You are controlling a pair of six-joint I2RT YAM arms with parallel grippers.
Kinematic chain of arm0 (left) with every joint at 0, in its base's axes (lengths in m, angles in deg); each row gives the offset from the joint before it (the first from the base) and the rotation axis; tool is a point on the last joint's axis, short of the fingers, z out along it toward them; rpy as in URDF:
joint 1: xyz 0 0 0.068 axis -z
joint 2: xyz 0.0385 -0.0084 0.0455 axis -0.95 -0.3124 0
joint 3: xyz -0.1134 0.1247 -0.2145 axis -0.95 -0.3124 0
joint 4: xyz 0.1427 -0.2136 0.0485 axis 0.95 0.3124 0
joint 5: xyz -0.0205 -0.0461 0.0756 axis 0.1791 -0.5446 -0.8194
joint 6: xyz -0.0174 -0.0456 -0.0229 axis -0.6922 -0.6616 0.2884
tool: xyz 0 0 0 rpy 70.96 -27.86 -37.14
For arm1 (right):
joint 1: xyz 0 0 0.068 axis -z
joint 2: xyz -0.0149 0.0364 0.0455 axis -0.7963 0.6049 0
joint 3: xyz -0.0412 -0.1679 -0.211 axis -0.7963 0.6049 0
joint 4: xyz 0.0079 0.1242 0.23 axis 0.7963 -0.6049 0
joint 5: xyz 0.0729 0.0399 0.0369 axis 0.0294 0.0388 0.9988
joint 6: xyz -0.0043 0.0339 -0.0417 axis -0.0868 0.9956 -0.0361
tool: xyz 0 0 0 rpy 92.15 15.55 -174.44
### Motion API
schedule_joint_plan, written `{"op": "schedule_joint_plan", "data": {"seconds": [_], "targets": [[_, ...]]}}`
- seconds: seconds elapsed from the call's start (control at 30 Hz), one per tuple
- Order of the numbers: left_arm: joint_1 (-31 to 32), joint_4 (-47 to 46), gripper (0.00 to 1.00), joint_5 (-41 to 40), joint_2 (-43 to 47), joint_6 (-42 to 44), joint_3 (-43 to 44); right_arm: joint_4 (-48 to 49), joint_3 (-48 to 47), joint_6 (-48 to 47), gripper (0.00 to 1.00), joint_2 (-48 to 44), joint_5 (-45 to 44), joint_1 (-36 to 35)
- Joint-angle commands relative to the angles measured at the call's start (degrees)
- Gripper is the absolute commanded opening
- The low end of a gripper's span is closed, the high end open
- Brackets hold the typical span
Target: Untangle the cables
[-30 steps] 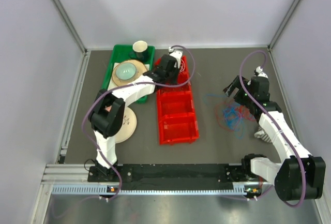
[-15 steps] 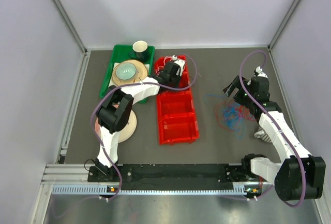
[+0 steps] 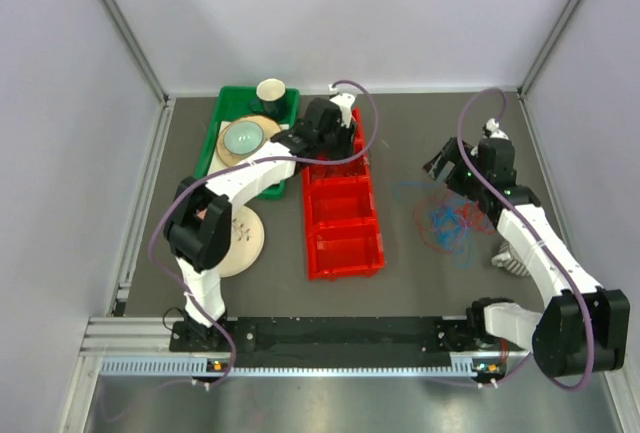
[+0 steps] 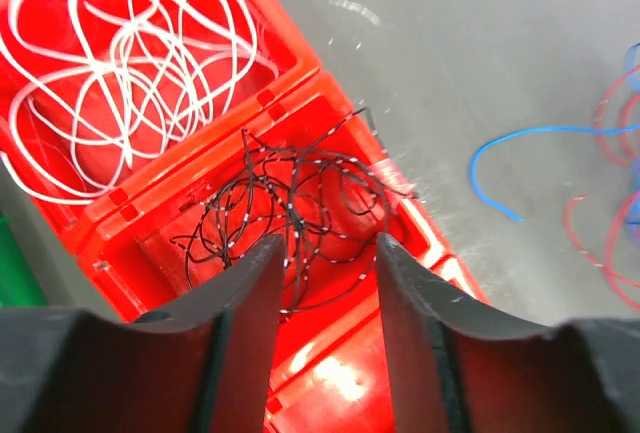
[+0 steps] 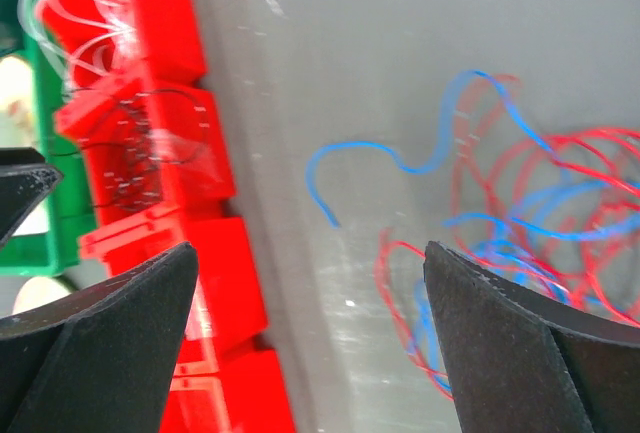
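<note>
Fingers [image 4: 250, 323] of the left gripper [image 4: 325, 253] stand apart with nothing clamped between them, hanging over the far end of the red bin row [image 3: 345, 203]. Directly under the gap lies a loose nest of black wires [image 4: 290, 208]. They are hair-thin and cross over themselves many times, and they sit in the second compartment from the row's far end. The farthest compartment holds the white wires [image 4: 120, 63], looped in wide, overlapping curls (a few arcs ride up against the bin wall).

Right of the bin row, on the grey table [image 3: 420, 123], the red and blue wires [image 3: 450, 218] lie knotted together in one flat tangle, the two colours threaded through each other. One blue strand [image 5: 400, 158] trails out of it toward the bin row in a wavy line, and its free end rests on the table apart from the bins. The right gripper [image 5: 310, 253] hangs above the side of the tangle that faces the bin row, its fingers [image 5: 110, 343] spread wide and closed on no wire.

Just beside the bin row on its left sits a green tray [image 3: 225, 105] carrying a pale bowl [image 3: 243, 137] and a cup [image 3: 271, 91]. A round plate [image 3: 245, 238] lies on the table left of the row's near end.
</note>
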State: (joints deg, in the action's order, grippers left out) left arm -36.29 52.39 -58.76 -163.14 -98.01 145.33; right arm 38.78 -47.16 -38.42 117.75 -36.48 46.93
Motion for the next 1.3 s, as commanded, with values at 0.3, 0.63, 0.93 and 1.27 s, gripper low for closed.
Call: {"op": "schedule_joint_plan", "data": {"seconds": [0.3,0.63,0.93,1.27], "targets": [[-5.44,-1.39,0.46,-6.40,9.14,-10.69,-8.25,3.60,-17.82,-0.57,0.94,18.61,7.23,-6.54],[-7.65,2.74,0.45,-8.51,7.75,-11.50,-13.72,-0.27,-27.32,-2.95,0.92,33.91,7.58,-9.36],[-7.56,4.42,0.43,-5.79,-0.60,-8.86,-9.41,-0.18,-30.49,0.21,0.90,41.31,5.29,-9.88],[-7.65,3.19,0.42,-2.10,-5.62,-7.80,-4.15,-0.27,-33.56,1.62,0.87,46.40,4.06,-10.68]]}}
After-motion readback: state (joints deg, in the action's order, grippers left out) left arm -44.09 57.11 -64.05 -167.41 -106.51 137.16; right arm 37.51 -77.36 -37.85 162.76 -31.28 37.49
